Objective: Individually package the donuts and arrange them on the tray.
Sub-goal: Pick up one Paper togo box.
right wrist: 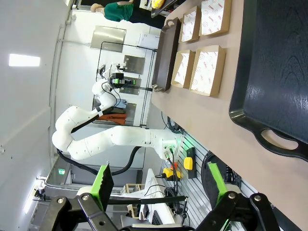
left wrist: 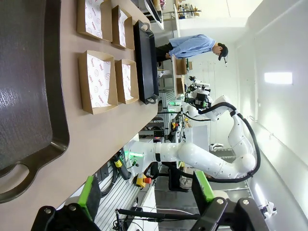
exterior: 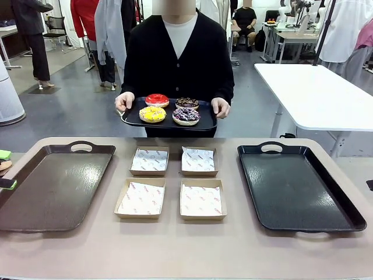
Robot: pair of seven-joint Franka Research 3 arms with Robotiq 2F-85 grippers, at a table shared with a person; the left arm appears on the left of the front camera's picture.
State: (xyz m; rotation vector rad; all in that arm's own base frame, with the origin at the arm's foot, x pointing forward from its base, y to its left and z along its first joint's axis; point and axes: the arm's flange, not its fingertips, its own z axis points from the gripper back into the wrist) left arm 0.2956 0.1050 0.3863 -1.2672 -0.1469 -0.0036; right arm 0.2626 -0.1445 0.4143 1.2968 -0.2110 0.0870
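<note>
Across the table a person holds a small black tray point(exterior: 131, 119) carrying the donuts: a red one point(exterior: 157, 100), a chocolate sprinkled one point(exterior: 187, 102), a yellow one point(exterior: 152, 114) and a purple one with white drizzle point(exterior: 186, 115). My left gripper point(left wrist: 146, 192) is open and empty, off the table's near-left edge; its green pads point(exterior: 4, 155) peek in at the left of the front view. My right gripper point(right wrist: 160, 185) is also open and empty, beyond the table's near-right edge.
Four paper-lined cardboard boxes point(exterior: 141, 198) sit in a two-by-two block mid-table. A large brown tray point(exterior: 55, 186) lies to their left and a large black tray point(exterior: 297, 186) to their right, both empty. A white table point(exterior: 320, 93) stands behind at the right.
</note>
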